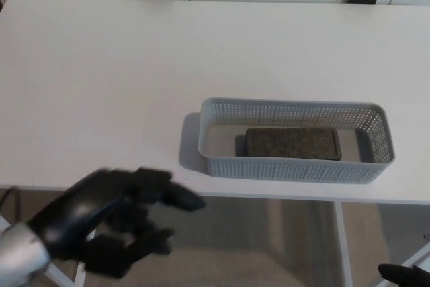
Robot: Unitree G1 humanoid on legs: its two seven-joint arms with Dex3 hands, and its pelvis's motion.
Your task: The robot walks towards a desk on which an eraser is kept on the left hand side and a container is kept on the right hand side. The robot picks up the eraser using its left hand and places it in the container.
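Eraser (291, 144) lies in container (295, 169); left hand (111, 223) empty, fingers spread, below tabletop (101, 85) edge. Placement looks done; next, lower the arm.

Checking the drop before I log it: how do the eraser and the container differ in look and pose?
The eraser is dark, speckled and solid; the container is pale grey with mesh walls. The eraser is smaller and lies flat inside the container, which sits open-topped on the desk. Both are long rectangles aligned the same way.
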